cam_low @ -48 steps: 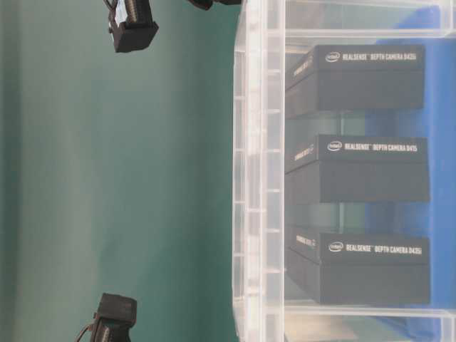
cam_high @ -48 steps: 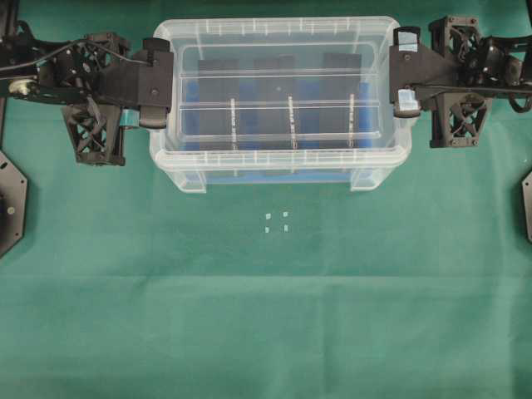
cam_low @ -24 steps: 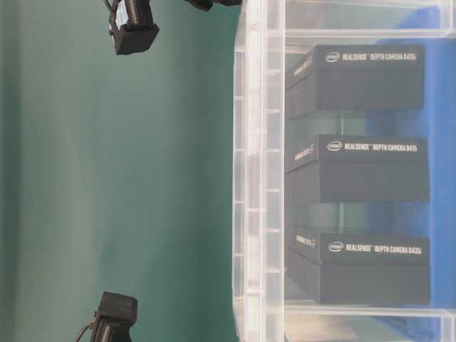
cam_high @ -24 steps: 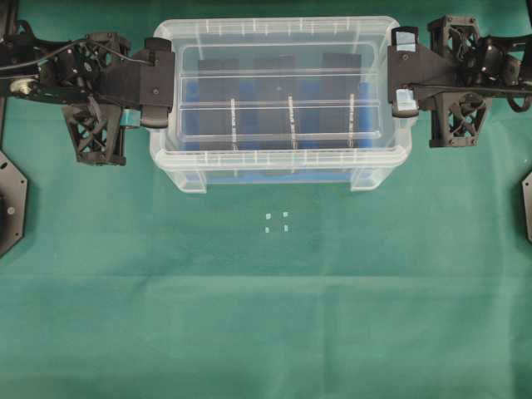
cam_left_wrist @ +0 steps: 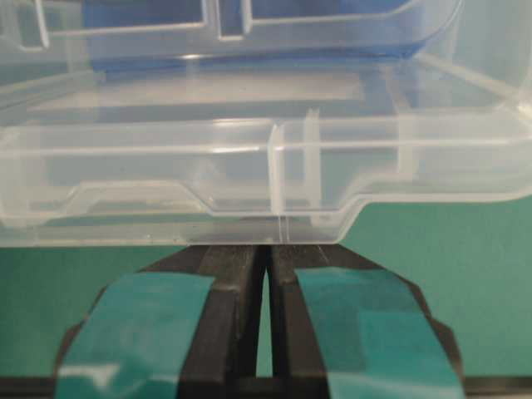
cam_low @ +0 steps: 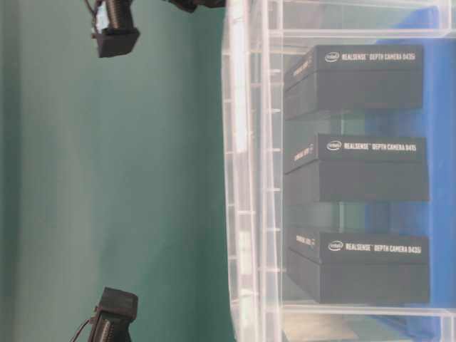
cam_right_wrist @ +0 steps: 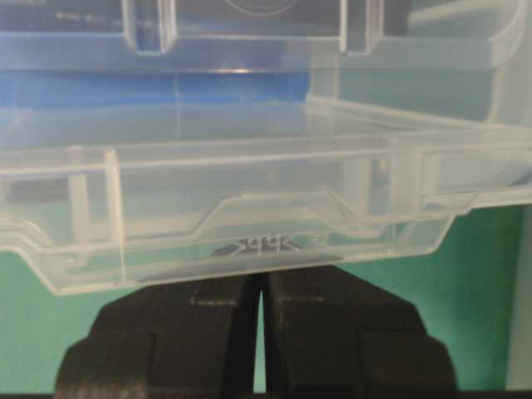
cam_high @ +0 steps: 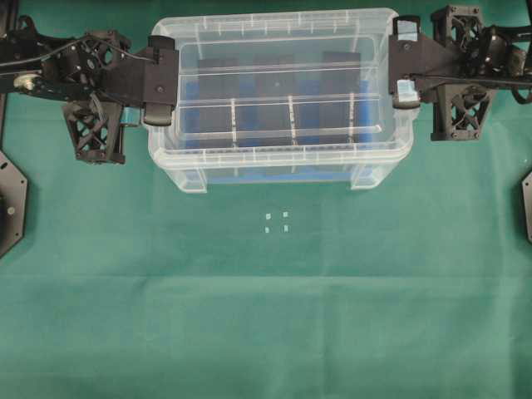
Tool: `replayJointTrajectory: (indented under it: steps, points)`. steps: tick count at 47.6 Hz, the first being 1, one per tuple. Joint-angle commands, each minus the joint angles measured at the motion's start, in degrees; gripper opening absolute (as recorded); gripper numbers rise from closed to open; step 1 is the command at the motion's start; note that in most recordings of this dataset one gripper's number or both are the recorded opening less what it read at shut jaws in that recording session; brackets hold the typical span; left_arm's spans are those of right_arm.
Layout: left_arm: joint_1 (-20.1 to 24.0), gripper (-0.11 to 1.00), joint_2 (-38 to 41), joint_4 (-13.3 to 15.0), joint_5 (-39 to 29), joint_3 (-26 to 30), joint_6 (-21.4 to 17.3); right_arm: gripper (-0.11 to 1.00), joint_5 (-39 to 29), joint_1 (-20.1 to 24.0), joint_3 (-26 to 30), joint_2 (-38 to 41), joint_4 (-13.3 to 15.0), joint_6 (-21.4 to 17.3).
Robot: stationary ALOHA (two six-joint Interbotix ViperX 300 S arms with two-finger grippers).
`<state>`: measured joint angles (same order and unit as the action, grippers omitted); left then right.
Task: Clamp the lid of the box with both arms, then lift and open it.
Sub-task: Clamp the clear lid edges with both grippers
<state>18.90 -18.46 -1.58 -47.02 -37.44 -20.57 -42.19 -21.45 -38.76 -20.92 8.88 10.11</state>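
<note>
Lid [cam_high: 283, 91] now higher, end effectors' [cam_left_wrist: 268, 274] tips hidden beneath it.

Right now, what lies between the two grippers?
In the overhead view, only the lid lies between the left gripper and right gripper, over the box.

The lid [cam_high: 283, 50] sits over the box [cam_high: 278, 170], one gripper [cam_high: 160, 81] left, another [cam_high: 404, 62] right.
</note>
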Motion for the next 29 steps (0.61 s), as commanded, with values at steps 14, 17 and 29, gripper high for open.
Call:
replayJointTrajectory:
  steps: [14,17,29]
  points:
    - [-1.7,0.01,-2.7,0.2,-2.2,6.2,0.4,0.00,-0.4,1.8,3.9,-2.5,-0.2,-0.6]
    - [-1.7,0.01,-2.9,0.2,-2.8,6.7,0.4,0.00,-0.6,1.9,3.9,-2.7,-0.2,-0.6]
    - [-2.7,0.01,-3.3,0.2,-4.5,8.0,0.5,0.00,-2.3,2.5,4.7,-3.3,-0.3,-0.7]
